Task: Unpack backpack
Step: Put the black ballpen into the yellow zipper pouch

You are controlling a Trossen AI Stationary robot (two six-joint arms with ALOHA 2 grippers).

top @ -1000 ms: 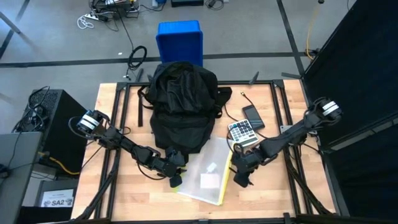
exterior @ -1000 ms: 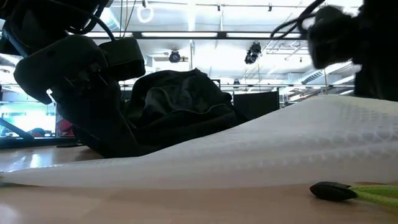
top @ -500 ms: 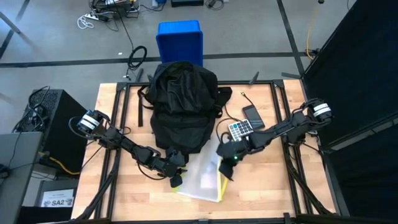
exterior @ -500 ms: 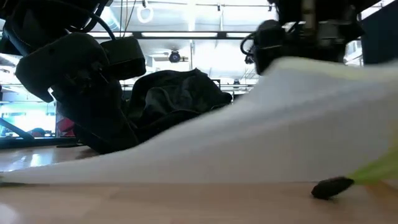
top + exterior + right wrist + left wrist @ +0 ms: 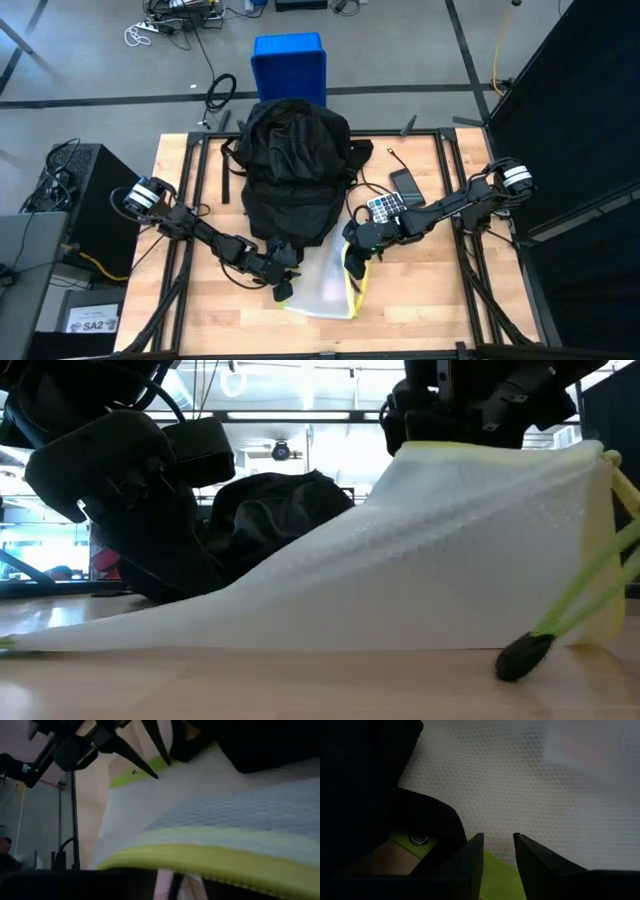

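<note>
The black backpack [image 5: 295,170] lies in the table's middle, its top toward the far edge. In front of it is a white mesh pouch [image 5: 322,282] with yellow-green trim. My left gripper [image 5: 281,283] sits low at the pouch's left near corner, fingers close together. My right gripper [image 5: 353,250] is part open at the pouch's right edge, held up off the table. In the low view the pouch [image 5: 420,580] slopes from the right gripper [image 5: 465,435] down to the tabletop on the left. A black pull on green cords [image 5: 525,655] hangs from it onto the table. My left gripper has the pouch's yellow-green edge strip [image 5: 495,875] between its two fingers, low by the table; the dark fingers [image 5: 465,865] hide the exact place of contact. My right gripper reaches the pouch's yellow-trimmed right edge [image 5: 200,855] from above. That edge is lifted clear, and the pouch hangs slanting below it, its left part resting on the table.
A calculator [image 5: 385,208] and a black phone [image 5: 405,185] lie to the right of the backpack, close to my right arm. A blue plastic bin [image 5: 290,62] stands on the floor beyond the far edge. Bare wood shows along the near edge.
My right gripper has moved up and toward the table's left and far side, carrying the pouch's right edge with it. The pouch has tipped from nearly flat to a steep slope; its left part has stayed on the table.
</note>
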